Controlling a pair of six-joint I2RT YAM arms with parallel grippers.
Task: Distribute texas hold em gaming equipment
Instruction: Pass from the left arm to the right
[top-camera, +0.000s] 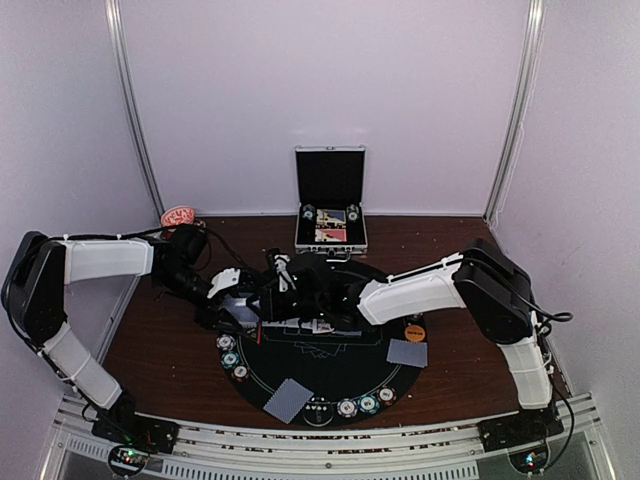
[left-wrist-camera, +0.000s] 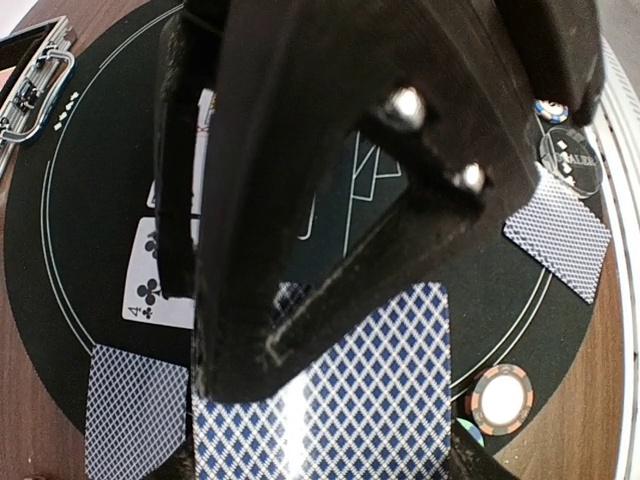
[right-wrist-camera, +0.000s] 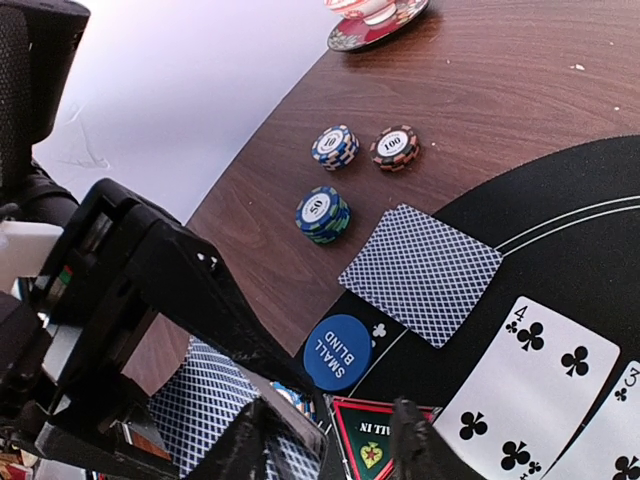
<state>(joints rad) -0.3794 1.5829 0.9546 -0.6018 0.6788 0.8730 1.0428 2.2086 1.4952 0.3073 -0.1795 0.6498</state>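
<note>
— Pinching the deck of cards (left-wrist-camera: 380, 370) by its side edges in the left claw (left-wrist-camera: 320, 465), backs upward, above the round black mat (left-wrist-camera: 90, 200). Why hold it so?
— Probably to offer the top card to the right claw (right-wrist-camera: 330, 445). Poised right at the deck's edge, fingers spread, nothing visibly clamped between them.
— And why face up for the four of clubs (right-wrist-camera: 530, 375) and the three of clubs (right-wrist-camera: 622, 420) beside it?
— Looks like a shared board laid out mid-mat. Face down elsewhere: see the face-down card (right-wrist-camera: 420, 272) at the mat's rim, just beside the blue small-blind disc (right-wrist-camera: 338, 352). Reads as one seat's hand and marker.
— Off the mat, on the bare table (right-wrist-camera: 520, 90)?
— Three short stacks of chips (right-wrist-camera: 323, 214), close together near that seat; likely its stake.
— Textures?
— Thin, glossy cards, with a glare streak across the blue diamond backs; slippery, judging by that sheen, so awkward to peel singly. Under them, matte felt printed with pale lines. For the chips: thick, round, stripe-edged, with white numbered faces. For the disc: flat, smooth, wider than a chip. Dark wood grain on the table.
— Anything else?
— An open silver case (top-camera: 330, 200) at the far side, well apart from both claws.
</note>
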